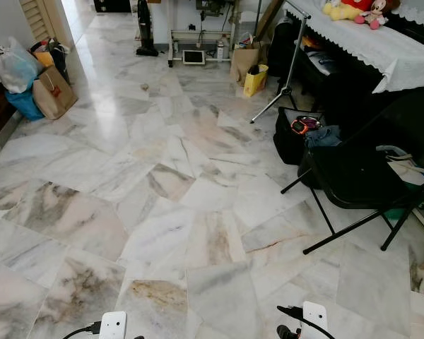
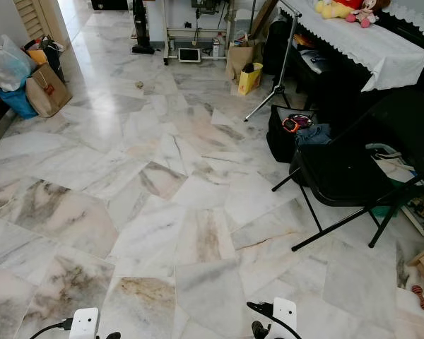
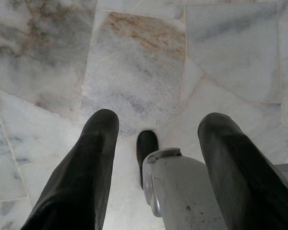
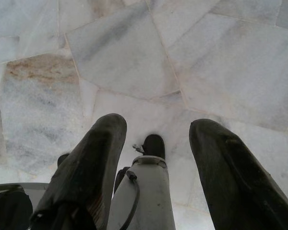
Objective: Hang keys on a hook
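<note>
Keys and hook: neither can be made out, so the step in hand is judged to be the search; the next move calls for walking on and finding the keys. Left gripper (image 3: 153,158) and right gripper (image 4: 156,153): both hang low over the marble floor (image 1: 162,212), fingers spread wide, holding nothing. Folding chair (image 1: 353,180): landmark, black. Just beyond the chair, an open black bag (image 1: 297,134) holds small red and orange items. Far across the floor from the chair, shopping bags (image 1: 35,81) stand bunched, contents unclear.

Bright, even daylight on the glossy marble floor (image 1: 162,183) (soft glare far end), wrist views dimmer.
</note>
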Robot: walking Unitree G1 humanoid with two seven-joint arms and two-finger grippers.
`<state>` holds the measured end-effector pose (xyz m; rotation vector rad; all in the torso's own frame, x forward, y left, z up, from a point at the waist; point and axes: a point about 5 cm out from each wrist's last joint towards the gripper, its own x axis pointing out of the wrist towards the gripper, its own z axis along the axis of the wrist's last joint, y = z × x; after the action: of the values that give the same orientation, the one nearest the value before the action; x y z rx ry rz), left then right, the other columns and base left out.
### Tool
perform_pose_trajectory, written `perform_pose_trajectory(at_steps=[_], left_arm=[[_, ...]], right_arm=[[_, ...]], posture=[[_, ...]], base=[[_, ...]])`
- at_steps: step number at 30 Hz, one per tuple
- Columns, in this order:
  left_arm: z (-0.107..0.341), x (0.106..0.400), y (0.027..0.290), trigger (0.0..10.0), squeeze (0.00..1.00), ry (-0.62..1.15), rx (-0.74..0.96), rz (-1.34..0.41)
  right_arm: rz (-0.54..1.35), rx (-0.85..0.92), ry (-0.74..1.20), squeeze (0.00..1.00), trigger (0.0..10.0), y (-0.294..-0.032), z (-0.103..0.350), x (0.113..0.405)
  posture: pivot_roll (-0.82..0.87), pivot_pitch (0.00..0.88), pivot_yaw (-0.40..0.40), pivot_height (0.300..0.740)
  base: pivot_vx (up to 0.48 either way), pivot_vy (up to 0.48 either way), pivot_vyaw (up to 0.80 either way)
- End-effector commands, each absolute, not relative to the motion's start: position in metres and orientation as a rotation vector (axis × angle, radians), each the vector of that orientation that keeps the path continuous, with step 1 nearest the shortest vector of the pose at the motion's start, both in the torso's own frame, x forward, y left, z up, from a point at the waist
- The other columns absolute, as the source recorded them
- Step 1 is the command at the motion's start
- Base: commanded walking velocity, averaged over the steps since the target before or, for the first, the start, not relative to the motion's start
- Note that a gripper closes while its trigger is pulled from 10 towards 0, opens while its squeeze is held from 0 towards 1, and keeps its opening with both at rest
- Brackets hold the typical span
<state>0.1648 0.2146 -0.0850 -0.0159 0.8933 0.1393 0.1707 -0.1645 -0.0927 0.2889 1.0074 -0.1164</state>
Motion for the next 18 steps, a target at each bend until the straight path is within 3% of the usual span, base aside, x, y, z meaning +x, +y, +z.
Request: perform_pose_trajectory(at_steps=[1,18], left_arm=[[-0.0889,0.1627,0.2145,10.0,0.00,1.020,0.065,0.054],[-0.0875,0.1652,0.2168,10.0,0.00,1.014,0.076,0.062]], right_arm=[[-0.156,0.228,0.944,0.00,10.0,-0.2361,-0.0826,0.1628],[-0.172,0.249,0.924,0.00,10.0,-0.2363,-0.0821,0.1632]], posture=[[0.03,0.000,-0.035,0.740],[0.04,0.000,-0.037,0.740]], base=[[0.000,0.000,0.00],[0.000,0.000,0.00]])
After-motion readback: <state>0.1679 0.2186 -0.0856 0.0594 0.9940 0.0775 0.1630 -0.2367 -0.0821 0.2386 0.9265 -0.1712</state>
